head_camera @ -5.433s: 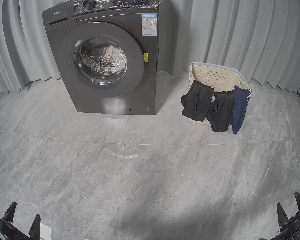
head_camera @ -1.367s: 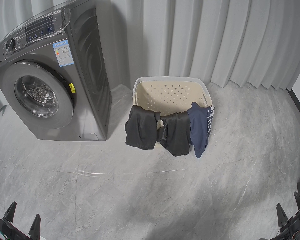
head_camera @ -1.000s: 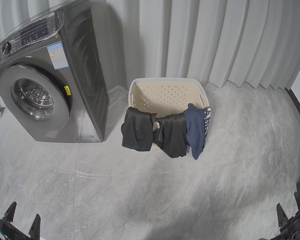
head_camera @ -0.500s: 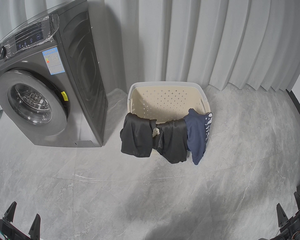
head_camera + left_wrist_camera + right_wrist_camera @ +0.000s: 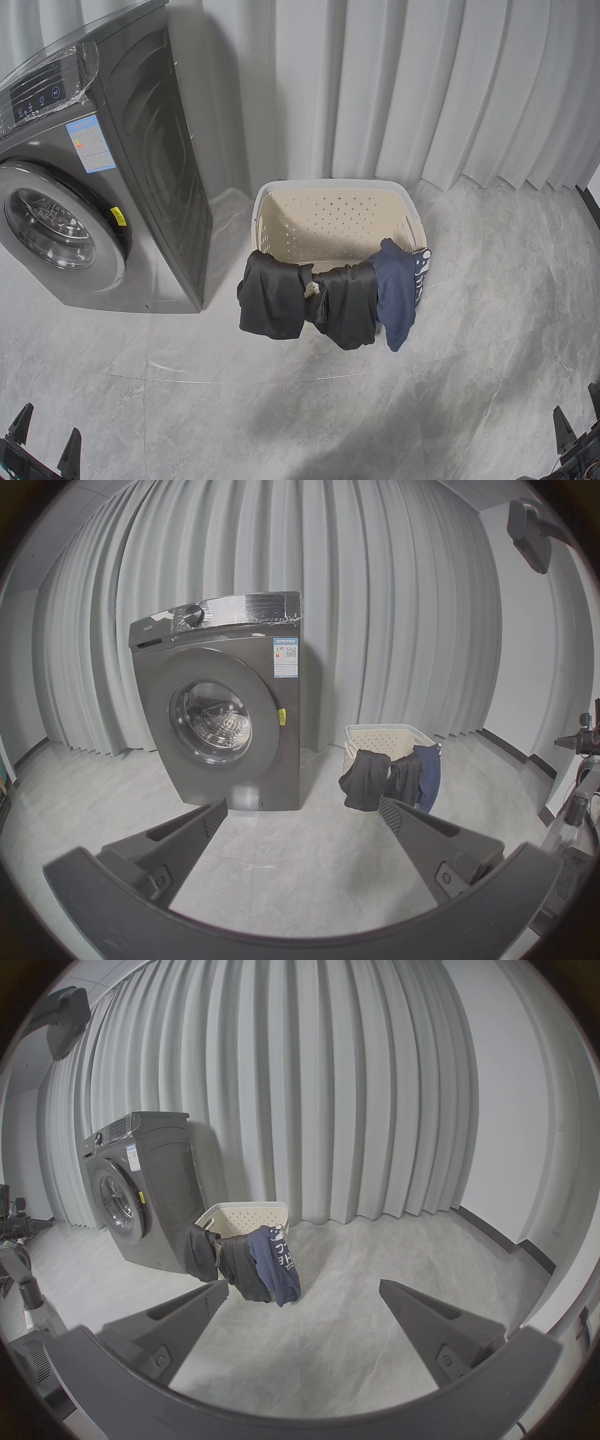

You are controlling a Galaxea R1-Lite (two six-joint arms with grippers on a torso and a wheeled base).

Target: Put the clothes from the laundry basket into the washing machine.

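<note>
Nearest the robot, left hand [image 5: 45, 434] & right hand [image 5: 578, 415] sit over the grey floor [image 5: 250, 406], both w/ fingers spread, holding nothing. Further out, laundry basket [image 5: 267, 206] stands on the floor, w/ 2 black garments [image 5: 269, 300] & a navy garment [image 5: 395, 294] draped over its near rim. Washing machine [image 5: 150, 156] is just beside it on the left, door [image 5: 50, 231] closed. Curtain [image 5: 387, 87] hangs behind.

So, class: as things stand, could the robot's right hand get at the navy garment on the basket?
Probably not. Nothing blocks it: bare floor lies between the open right hand and the navy garment draped over the laundry basket rim. But the gap looks long, so the robot likely must come closer.
</note>
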